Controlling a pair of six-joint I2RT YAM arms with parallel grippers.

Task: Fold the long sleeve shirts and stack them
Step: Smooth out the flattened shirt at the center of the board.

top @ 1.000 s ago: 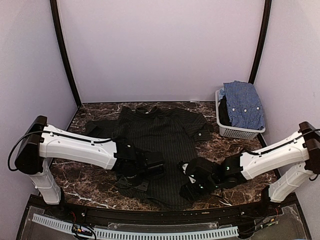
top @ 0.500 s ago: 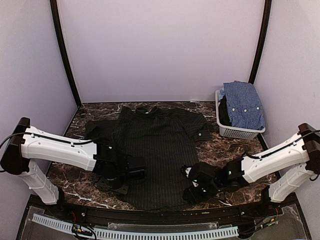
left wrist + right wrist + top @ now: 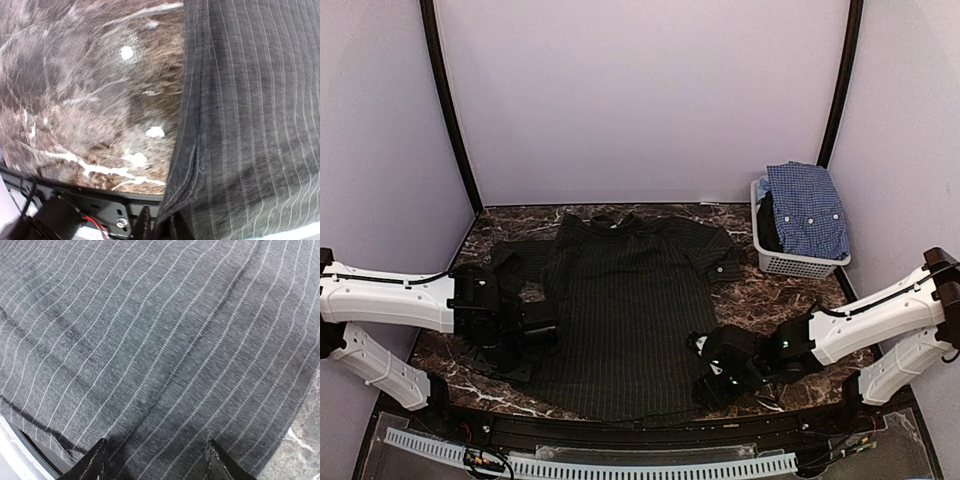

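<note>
cut off: left gripper (image 3: 159,225), kinda stuck at the bottom edge
left gripper: clamped on black shirt (image 3: 620,300) hem
right gripper (image 3: 156,446): spread wide, low over shirt

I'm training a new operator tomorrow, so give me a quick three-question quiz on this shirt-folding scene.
1. True or false: the blue checked shirt sits in the white basket.
2. The black pinstriped shirt is: A) folded in half, B) spread out on the table, C) hanging from a hook.
3. Which claw is open just above the pinstriped cloth?
Key: 1 true; 2 B; 3 the right claw.
</note>
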